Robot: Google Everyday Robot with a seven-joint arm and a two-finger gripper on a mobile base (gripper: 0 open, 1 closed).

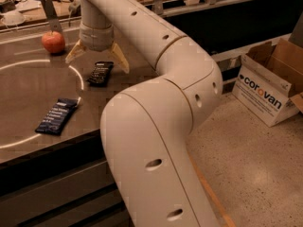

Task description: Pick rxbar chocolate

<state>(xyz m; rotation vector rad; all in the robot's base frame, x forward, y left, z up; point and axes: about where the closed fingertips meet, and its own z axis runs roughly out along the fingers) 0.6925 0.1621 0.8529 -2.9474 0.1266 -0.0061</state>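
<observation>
Camera view: gripper (98, 64) over rxbar chocolate (100, 74)

Cream hand (98, 64) over black rxbar chocolate (100, 74); red apple (53, 41).

Warm, dim light comes from above, brightest on the upper side of the arm (156, 37). The gripper (98, 63), spread open, hangs over the table (28, 93); left of it a pale ring (78, 77) gleams; the table's front lies dark.

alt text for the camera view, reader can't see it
The robot's gripper, fingers open, hangs over the black rxbar chocolate on a brown table. A dark blue bar lies nearer the front edge, a red apple farther back, and a cardboard box sits on the floor.
</observation>
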